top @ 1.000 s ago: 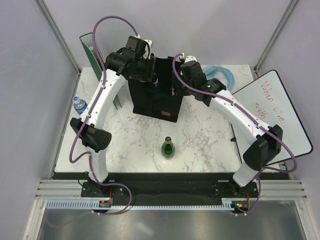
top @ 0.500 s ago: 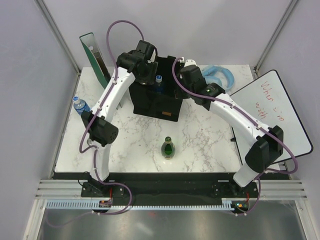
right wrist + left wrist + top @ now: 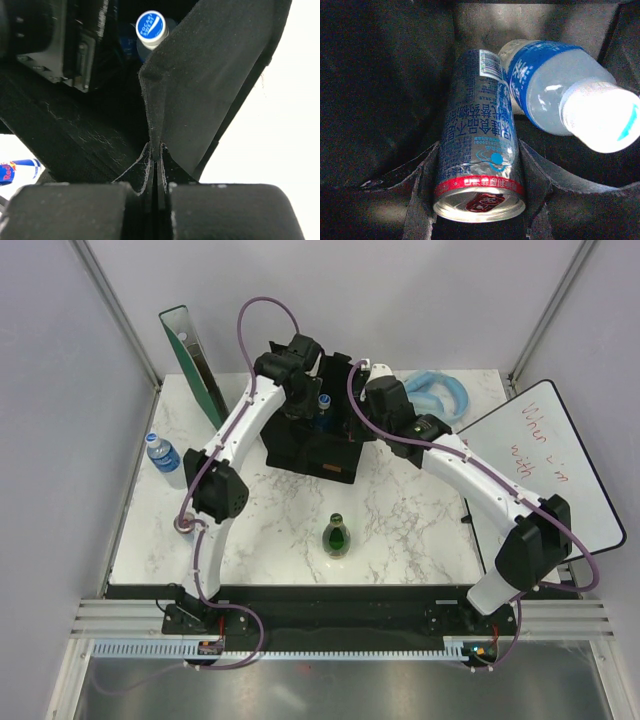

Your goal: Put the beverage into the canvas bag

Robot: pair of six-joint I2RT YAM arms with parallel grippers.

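Two robot arms work at a black canvas bag (image 3: 312, 452) on a marble table (image 3: 420, 515).
The left gripper (image 3: 479, 197) is inside the bag, its fingers (image 3: 422, 195) clamped against both sides of a blue-and-silver beverage can (image 3: 477, 125); the can leans beside a capped water bottle (image 3: 560, 95) already in the bag; the right gripper (image 3: 155, 187) pinches the bag's fabric edge tight.

Black canvas bag (image 3: 300, 455), colours inside
In bag: can (image 3: 479, 145) was blue/silver w/ red band; bottle (image 3: 555, 92) had blue label, white cap.
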